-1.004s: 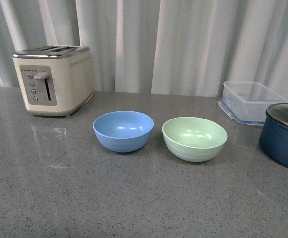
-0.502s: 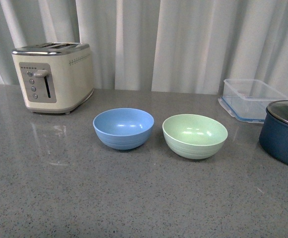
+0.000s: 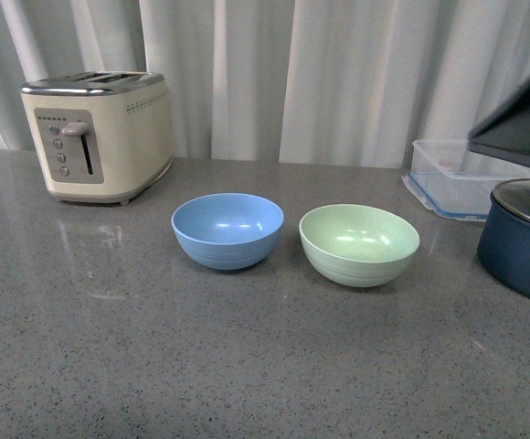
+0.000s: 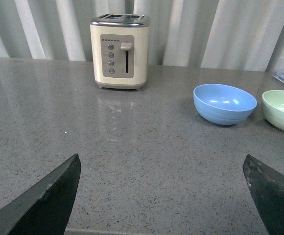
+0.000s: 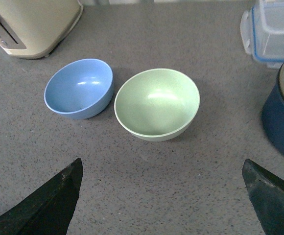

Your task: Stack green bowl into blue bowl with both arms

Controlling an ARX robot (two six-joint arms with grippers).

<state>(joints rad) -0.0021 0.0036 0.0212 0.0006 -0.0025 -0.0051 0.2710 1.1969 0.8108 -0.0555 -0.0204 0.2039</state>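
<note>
pale mint-green bowl [image 3: 359,244] sits upright on the grey countertop [image 3: 247,366], just right of the blue bowl [image 3: 227,230], not touching. right gripper [image 5: 161,164], wide apart and empty, hovers nearest, bowl ahead; left gripper [image 4: 161,159] equally wide, farther off.

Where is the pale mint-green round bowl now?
The green bowl sits right of centre in the front view, beside the light-blue round bowl, not touching.

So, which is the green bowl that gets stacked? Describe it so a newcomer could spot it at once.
On the grey countertop, go right from the cream toaster at the back left to two same-shaped bowls side by side. The green bowl is the right one, between the blue bowl and the dark navy pot; only its pale mint colour tells it from its twin.
</note>
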